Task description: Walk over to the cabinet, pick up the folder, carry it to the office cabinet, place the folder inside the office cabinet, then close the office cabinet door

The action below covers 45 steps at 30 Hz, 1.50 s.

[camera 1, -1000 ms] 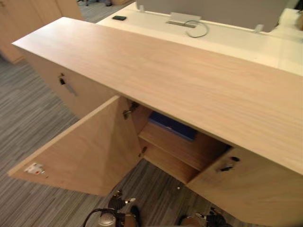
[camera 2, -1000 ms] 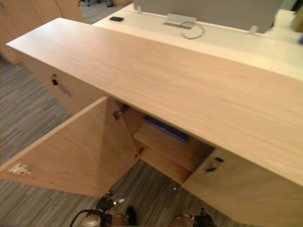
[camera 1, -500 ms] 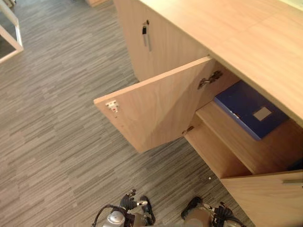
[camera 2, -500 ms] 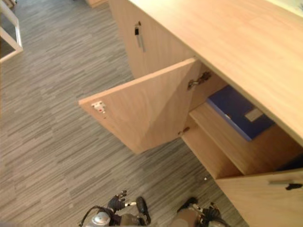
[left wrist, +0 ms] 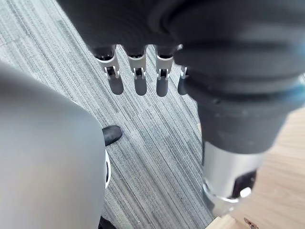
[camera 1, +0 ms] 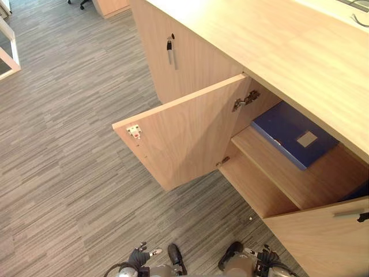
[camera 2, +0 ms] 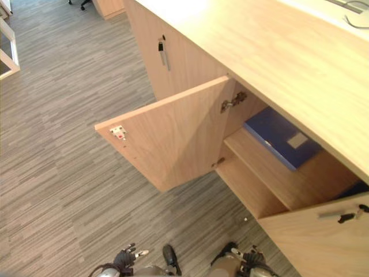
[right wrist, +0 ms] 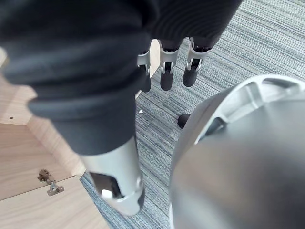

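A blue folder (camera 1: 294,134) with a pale label lies flat on the upper shelf (camera 1: 271,164) inside the light wood office cabinet (camera 1: 271,40). The cabinet's left door (camera 1: 184,135) stands swung wide out over the carpet. Its right door (camera 1: 323,242) is closed at the lower right. My left hand (left wrist: 139,81) hangs low by my side with straight fingers and holds nothing. My right hand (right wrist: 167,71) hangs the same way, fingers relaxed over the carpet, empty. Both hands are well short of the folder.
A closed cabinet door with a metal handle and key (camera 1: 171,49) sits left of the open compartment. A white frame (camera 1: 7,55) stands at the far left, and another wood unit (camera 1: 109,6) at the top. Grey striped carpet (camera 1: 69,173) stretches to the left.
The camera has swung down from the cabinet top to the open compartment and floor, bringing the blue folder into full sight. The folder and doors have not moved.
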{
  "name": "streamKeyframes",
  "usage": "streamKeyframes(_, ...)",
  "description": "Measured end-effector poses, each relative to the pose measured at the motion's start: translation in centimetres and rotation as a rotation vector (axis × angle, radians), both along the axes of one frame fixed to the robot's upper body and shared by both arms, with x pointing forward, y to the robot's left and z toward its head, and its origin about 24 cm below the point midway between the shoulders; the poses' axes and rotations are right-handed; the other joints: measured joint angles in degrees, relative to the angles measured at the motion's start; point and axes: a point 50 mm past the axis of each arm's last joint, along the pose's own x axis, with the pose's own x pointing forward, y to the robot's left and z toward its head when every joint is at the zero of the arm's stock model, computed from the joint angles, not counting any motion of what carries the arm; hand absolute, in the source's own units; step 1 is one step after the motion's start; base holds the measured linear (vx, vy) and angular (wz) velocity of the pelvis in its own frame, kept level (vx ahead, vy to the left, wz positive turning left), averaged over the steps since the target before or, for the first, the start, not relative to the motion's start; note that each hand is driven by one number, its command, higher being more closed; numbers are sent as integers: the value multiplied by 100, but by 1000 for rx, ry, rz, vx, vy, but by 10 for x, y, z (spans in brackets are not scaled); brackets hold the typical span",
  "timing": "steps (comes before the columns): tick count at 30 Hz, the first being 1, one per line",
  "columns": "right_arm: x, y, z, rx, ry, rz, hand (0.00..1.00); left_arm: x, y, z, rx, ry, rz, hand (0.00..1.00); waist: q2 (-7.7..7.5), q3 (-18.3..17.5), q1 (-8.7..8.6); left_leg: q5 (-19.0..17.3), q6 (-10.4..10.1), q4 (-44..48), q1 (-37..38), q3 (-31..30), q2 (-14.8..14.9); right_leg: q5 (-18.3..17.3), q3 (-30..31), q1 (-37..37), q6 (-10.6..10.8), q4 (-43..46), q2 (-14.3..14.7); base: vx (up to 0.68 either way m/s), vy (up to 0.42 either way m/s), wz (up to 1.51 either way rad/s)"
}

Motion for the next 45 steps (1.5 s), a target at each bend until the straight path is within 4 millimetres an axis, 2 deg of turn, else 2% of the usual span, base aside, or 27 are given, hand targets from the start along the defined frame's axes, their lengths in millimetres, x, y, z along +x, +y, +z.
streamKeyframes(3,-5,1,-1,5,9,-7,0,-2,8,1,-8,-5,79,0,-24,-35,-5,0,0,-6,2,4,4,0,2,0,0,-20,15,0,0,0)
streamKeyframes(6,-11,4,-4,34,13,-39,0,10,30,12,25,-80,168,0,-92,-102,-5,-5,-9,-6,5,46,76,4,27,-1,-5,-94,98,4,1,-8)
streamKeyframes(7,-14,6,-5,42,22,-38,0,20,45,21,57,-131,196,0,-125,-138,-5,-9,-26,-6,14,86,87,9,66,-10,-13,-132,151,-4,-1,-12)
streamKeyframes(8,-15,6,-6,44,23,-38,0,22,48,22,62,-141,200,0,-131,-146,-5,-9,-29,-6,15,93,89,10,71,-12,-15,-138,159,-4,1,-18)
streamKeyframes(11,-29,9,-9,68,48,-49,0,68,112,67,204,-327,281,0,-166,-245,-9,-18,-91,-6,103,293,219,66,236,0,-90,-346,390,-12,-12,-33)
streamKeyframes(13,-33,10,-11,93,48,-91,0,97,140,98,277,-426,301,0,-179,-300,-26,-7,-137,-5,105,362,286,103,296,-12,-131,-456,506,-32,-30,-23)
streamKeyframes(14,-36,11,-11,103,51,-105,0,106,146,108,293,-456,305,0,-186,-313,-26,-3,-148,-5,108,373,301,107,303,-10,-136,-474,532,-39,-39,-15)
streamKeyframes(15,-39,11,-13,117,56,-125,0,122,155,126,326,-507,303,0,-206,-338,-32,0,-171,-4,124,411,338,115,331,-6,-150,-510,583,-28,-25,-12)
streamKeyframes(16,-40,12,-13,123,55,-137,0,129,159,134,342,-526,302,0,-215,-343,-39,0,-184,-4,138,435,356,118,351,-4,-154,-521,606,-38,-22,-25)
streamKeyframes(17,-44,13,-14,137,58,-163,0,145,164,150,376,-558,293,0,-236,-344,-44,-11,-212,-4,197,520,385,118,438,-1,-157,-528,651,-34,-11,-27)
streamKeyframes(18,-45,14,-14,144,56,-176,0,151,165,155,393,-566,281,0,-245,-350,-49,-20,-227,0,220,571,394,118,480,-7,-158,-528,665,-48,-4,-35)
streamKeyframes(20,-52,14,-15,166,53,-212,0,171,157,169,430,-587,209,0,-259,-347,-111,-51,-271,7,304,693,408,118,615,-10,-165,-527,701,-40,7,-29)
streamKeyframes(21,-54,14,-15,173,53,-225,0,176,154,171,443,-588,188,0,-267,-351,-137,-57,-279,9,313,716,411,118,634,-13,-165,-527,706,-32,11,-20)
streamKeyframes(24,-70,20,-18,196,75,-287,0,178,162,176,548,-543,129,0,-338,-316,-169,-73,-303,20,340,823,434,120,740,-60,-184,-527,747,-32,9,-18)
streamKeyframes(26,-76,23,-20,211,84,-320,0,181,157,175,598,-517,45,0,-424,-308,-150,-100,-341,23,407,921,442,120,836,-60,-190,-525,768,-43,14,-24)
streamKeyframes(28,-80,31,-22,235,90,-339,0,193,130,169,624,-499,-136,0,-566,-305,-175,-128,-378,34,457,1048,442,138,961,-99,-216,-533,792,-46,23,-27)
streamKeyframes(30,-82,35,-22,242,89,-344,0,193,129,165,639,-476,-112,0,-617,-285,-180,-133,-380,34,470,1105,446,160,1022,-115,-245,-562,819,-39,15,-19)
streamKeyframes(33,-87,35,-22,235,96,-350,0,192,123,162,802,-426,-298,0,-627,-286,-116,-147,-378,34,481,1106,447,195,1025,-114,-267,-633,840,-52,17,0)
streamKeyframes(34,-89,35,-22,229,98,-350,0,188,118,157,902,-392,-447,0,-624,-293,-66,-162,-367,36,490,1104,435,222,1025,-85,-258,-678,841,-41,23,2)
streamKeyframes(36,-93,34,-22,223,104,-353,0,182,109,149,993,-361,-631,0,-624,-296,7,-186,-340,59,488,1106,419,271,1026,-56,-241,-738,840,-15,16,1)
streamKeyframes(38,-95,33,-23,215,113,-354,0,164,93,129,1077,-309,-919,0,-618,-369,25,-252,-287,126,463,1106,383,354,1046,-25,-206,-828,816,-39,55,2)
streamKeyframes(40,-97,33,-23,206,131,-335,0,142,68,103,1070,-261,-1226,0,-608,-483,0,-322,-214,210,387,1104,330,462,1086,-29,-161,-922,781,-28,59,-2)
streamKeyframes(42,-96,32,-23,202,132,-326,0,118,28,84,964,-311,-1518,0,-611,-519,-47,-418,-157,345,308,1107,295,556,1112,-30,-125,-1018,728,-37,60,-4)
streamKeyframes(44,-95,31,-23,199,135,-314,0,96,-44,74,759,-463,-1719,0,-611,-598,-138,-575,-63,584,180,1127,275,639,1168,-37,-73,-1079,653,-17,45,-7)
streamKeyframes(45,-93,32,-23,200,134,-307,0,90,-63,75,696,-515,-1760,0,-614,-603,-181,-598,-53,617,178,1140,272,653,1181,-31,-75,-1091,646,-1,42,-15)
